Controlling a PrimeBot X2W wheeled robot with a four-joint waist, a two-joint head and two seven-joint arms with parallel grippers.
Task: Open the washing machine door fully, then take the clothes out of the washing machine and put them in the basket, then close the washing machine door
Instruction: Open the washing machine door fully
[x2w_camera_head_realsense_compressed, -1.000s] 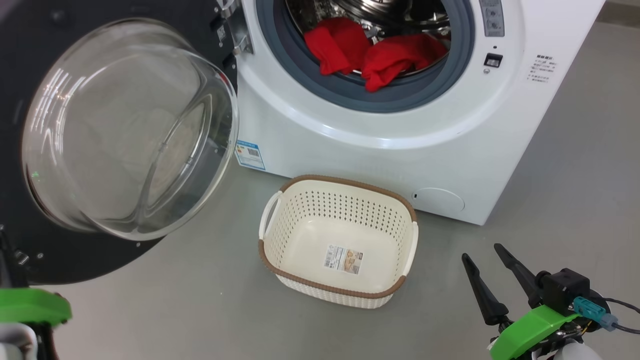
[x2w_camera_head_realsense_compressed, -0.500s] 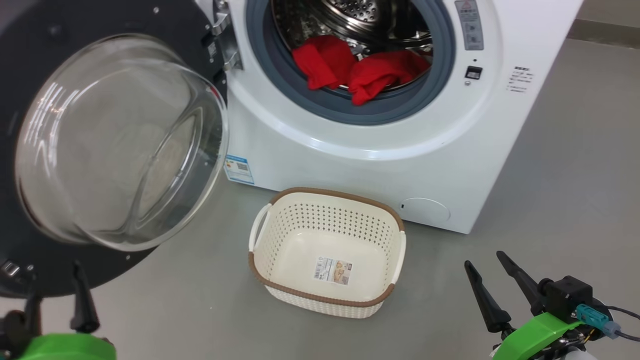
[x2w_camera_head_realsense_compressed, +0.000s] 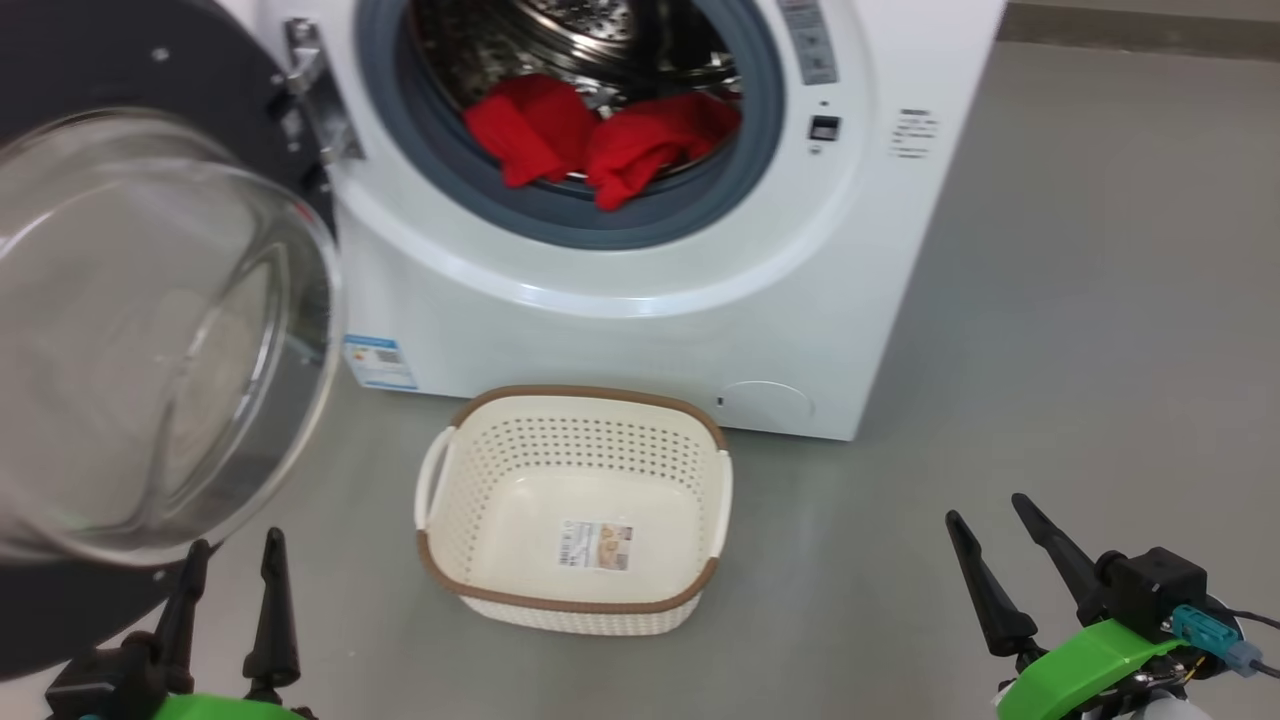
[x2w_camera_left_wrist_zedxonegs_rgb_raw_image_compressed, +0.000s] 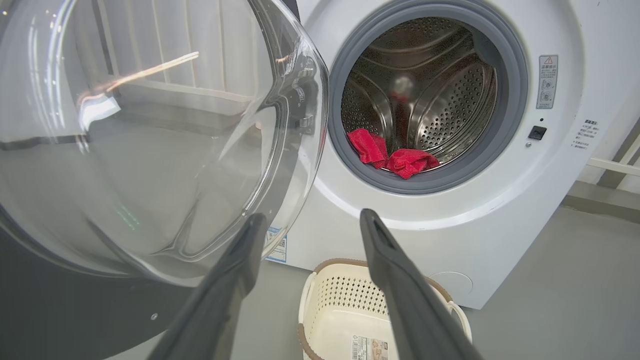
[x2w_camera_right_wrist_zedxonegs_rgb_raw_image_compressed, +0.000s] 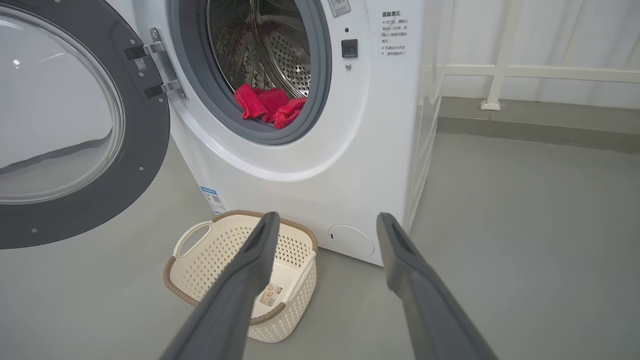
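At the washing machine (x2w_camera_head_realsense_compressed: 600, 330): door (x2w_camera_head_realsense_compressed: 150, 330) fully open; clothes (x2w_camera_head_realsense_compressed: 600, 140) inside, basket (x2w_camera_head_realsense_compressed: 590, 392) empty; unloading, closing pending; left gripper (x2w_camera_head_realsense_compressed: 236, 540), right gripper (x2w_camera_head_realsense_compressed: 984, 506) agape, unladen.

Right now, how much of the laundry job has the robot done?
Done: the washing machine door looks swung wide open. In hand: nothing; the left tool and right tool are both open and empty, back from the machine. Left to do: the red clothes lie at the mouth of the washing machine drum, the basket in front is empty, and the door needs closing afterwards.
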